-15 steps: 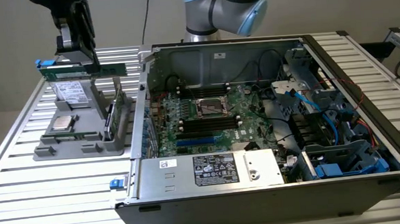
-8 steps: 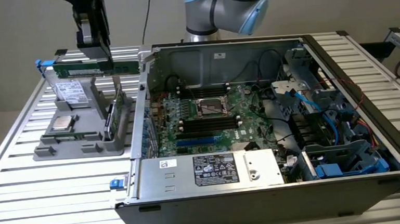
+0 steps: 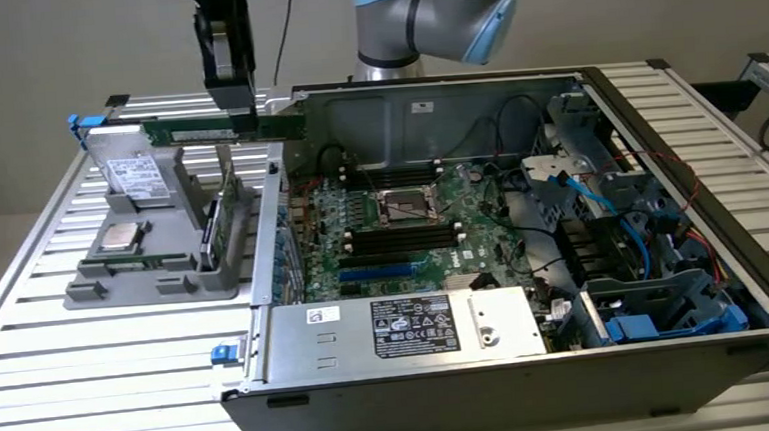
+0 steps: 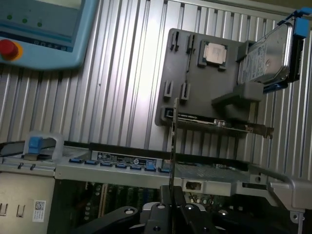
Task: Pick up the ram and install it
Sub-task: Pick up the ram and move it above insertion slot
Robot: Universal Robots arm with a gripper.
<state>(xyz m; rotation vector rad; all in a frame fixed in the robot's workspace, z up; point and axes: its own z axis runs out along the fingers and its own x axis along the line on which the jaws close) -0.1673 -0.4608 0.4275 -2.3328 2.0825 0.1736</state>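
The pincer [image 3: 238,106] is closed on the ram [image 3: 186,132] — it pinches the slim green stick by its upper long edge, about mid-length, so the stick hangs level in the air. The ram sits outside the open computer case [image 3: 501,369], up by the case's far corner. One end is close to the case's side wall and the rest reaches away from the case, over the grey parts holder [image 3: 135,281] that stands on the bench [image 3: 44,326] just beside the case.

Nothing is seated yet, as far as I can judge. The motherboard [image 3: 425,223] lies down inside the case, well below the stick.

What worries me is that end nearest the case wall. If it clips the rim on the way in, the knock could twist the stick in such a narrow hold. A tilted stick would meet its slot crooked, and pressing then could jam it or harm the contacts. The loose cables [image 3: 542,166] inside the case could also snag it.
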